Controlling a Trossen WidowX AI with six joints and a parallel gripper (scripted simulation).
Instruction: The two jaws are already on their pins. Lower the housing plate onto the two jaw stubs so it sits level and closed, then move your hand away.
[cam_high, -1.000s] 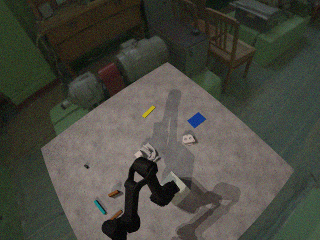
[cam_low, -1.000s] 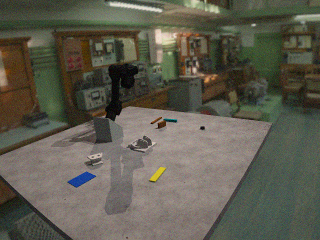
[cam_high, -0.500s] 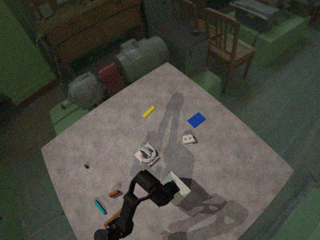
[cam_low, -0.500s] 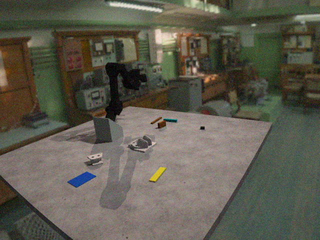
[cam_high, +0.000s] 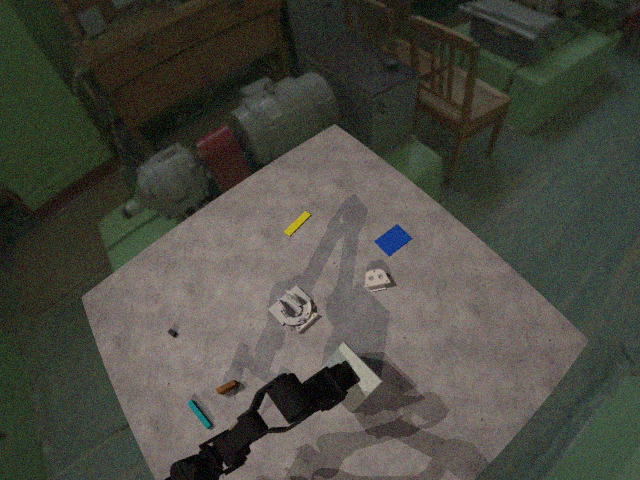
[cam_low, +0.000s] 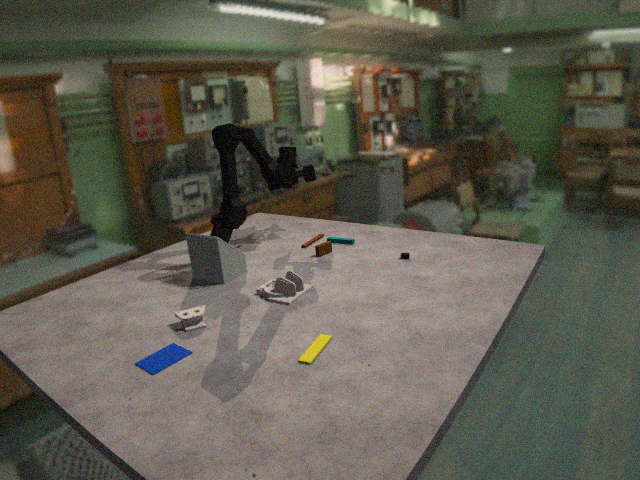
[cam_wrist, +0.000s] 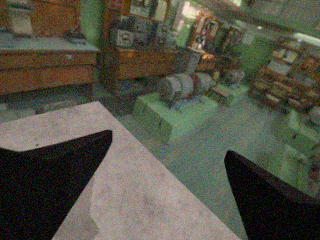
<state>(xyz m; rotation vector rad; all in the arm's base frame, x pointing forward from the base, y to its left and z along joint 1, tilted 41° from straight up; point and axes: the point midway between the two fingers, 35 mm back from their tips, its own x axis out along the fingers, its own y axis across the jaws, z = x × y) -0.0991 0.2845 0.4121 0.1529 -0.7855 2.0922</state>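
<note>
The pale base (cam_high: 279, 311) (cam_low: 302, 292) lies on the table with two upright grey jaws (cam_low: 289, 284) standing on it; their pins are too small to make out. A small white part with two holes (cam_high: 377, 279) (cam_low: 190, 312), by its look the housing plate, rests on the table apart from the base, its holed face raised above a lower flange. My gripper (cam_low: 310, 173) (cam_wrist: 168, 145) is open and empty, high above the table and well away from both parts. In the top view the fingertips cannot be made out.
A grey wedge-like block (cam_high: 366, 369) (cam_low: 206, 260) stands by my arm's foot. A blue sheet (cam_high: 392, 240) (cam_low: 163, 358) and yellow strip (cam_high: 297, 223) (cam_low: 315, 348) lie flat. An orange block (cam_high: 227, 386) (cam_low: 323, 249), orange stick (cam_low: 312, 240), teal bar (cam_high: 200, 413) (cam_low: 340, 240) and black cube (cam_high: 173, 333) (cam_low: 404, 255) lie elsewhere.
</note>
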